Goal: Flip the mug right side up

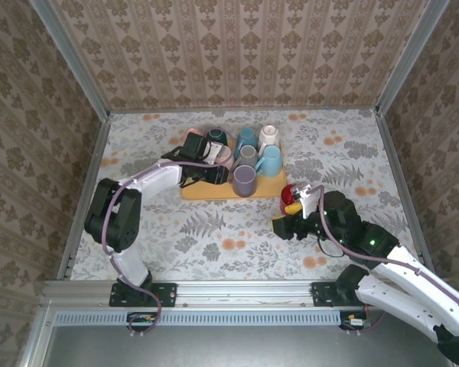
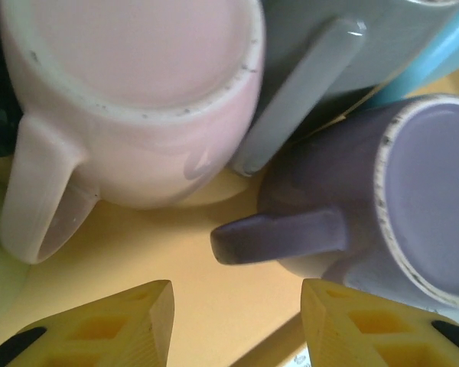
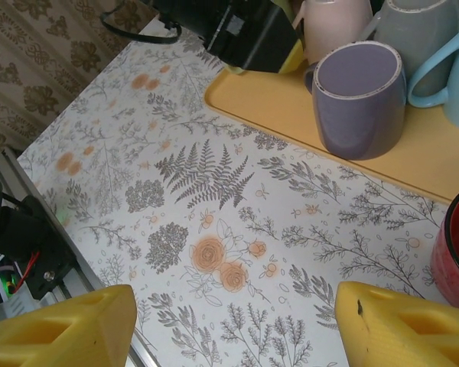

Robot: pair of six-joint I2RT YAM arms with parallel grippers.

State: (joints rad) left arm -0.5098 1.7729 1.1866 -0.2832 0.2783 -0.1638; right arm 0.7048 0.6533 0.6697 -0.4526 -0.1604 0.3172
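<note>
From the top camera, we see the yellow tray point(image 1: 214, 189) crowded with mugs. The left gripper point(image 1: 199, 164) is low at the tray's left end, just beside the pink mug point(image 1: 223, 157). The purple mug point(image 1: 243, 181) stands at the near edge. The right gripper point(image 1: 284, 223) is over the table next to a red mug point(image 1: 289, 200).

On the left wrist, the left gripper point(image 2: 237, 321) is partly open. Ahead sit the pink mug point(image 2: 138, 92) and the purple mug point(image 2: 413, 199), both bottom-up, with a grey mug point(image 2: 344, 46) behind. We cannot tell which one is meant. Glazed ceramic like this should be rigid, fairly heavy, slick and chippable, so we judge the wall or the handle root the safest hold.

On the right wrist, the right gripper point(image 3: 229, 329) is also partly open, holding nothing, with the purple mug point(image 3: 359, 99) well ahead.
</note>
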